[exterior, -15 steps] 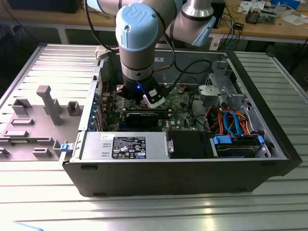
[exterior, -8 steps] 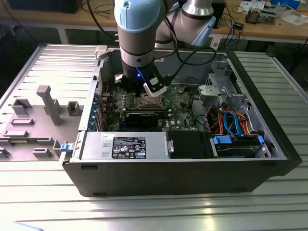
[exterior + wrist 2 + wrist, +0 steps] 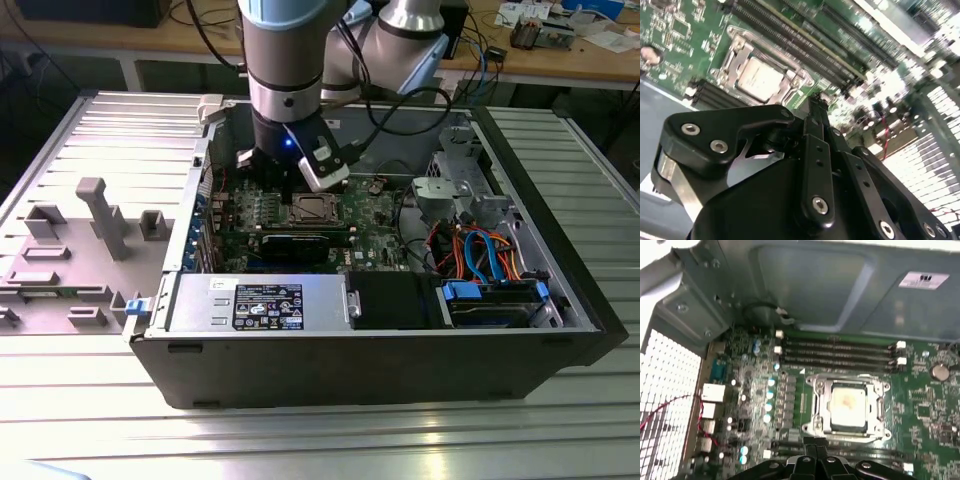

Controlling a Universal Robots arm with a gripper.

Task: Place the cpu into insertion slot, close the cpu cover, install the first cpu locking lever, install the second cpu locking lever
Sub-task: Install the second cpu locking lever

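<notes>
Exterior view: black gripper (image 3: 290, 168) just above shiny steel-rimmed insertion slot (image 3: 312, 210).

First wrist view: silver-grey square cpu (image 3: 847, 405) seated in slot, framed by steel cpu cover (image 3: 821, 405).

Second wrist view: jaws pinched together, empty. Could snag nearby long memory slots (image 3: 805, 40).

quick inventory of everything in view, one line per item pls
computer case: 1, black, open on the slatted metal table
circuit board: 1, green, on the case floor
cpu: 1, silver-grey, seated in the insertion slot
cpu cover: 1, shiny steel frame, down around the chip
memory slots: several, long and black, beside the socket
graphics card: 1, long, black, next to the socket in the exterior view
power supply: 1, grey box with a label, front of the case
cables: bundle, orange and blue, toward the exterior view's right
grey fixture: 1, on the table, exterior view's left
workbench: 1, wooden, background
end effector: 1, black, just above the board beside the socket
</notes>
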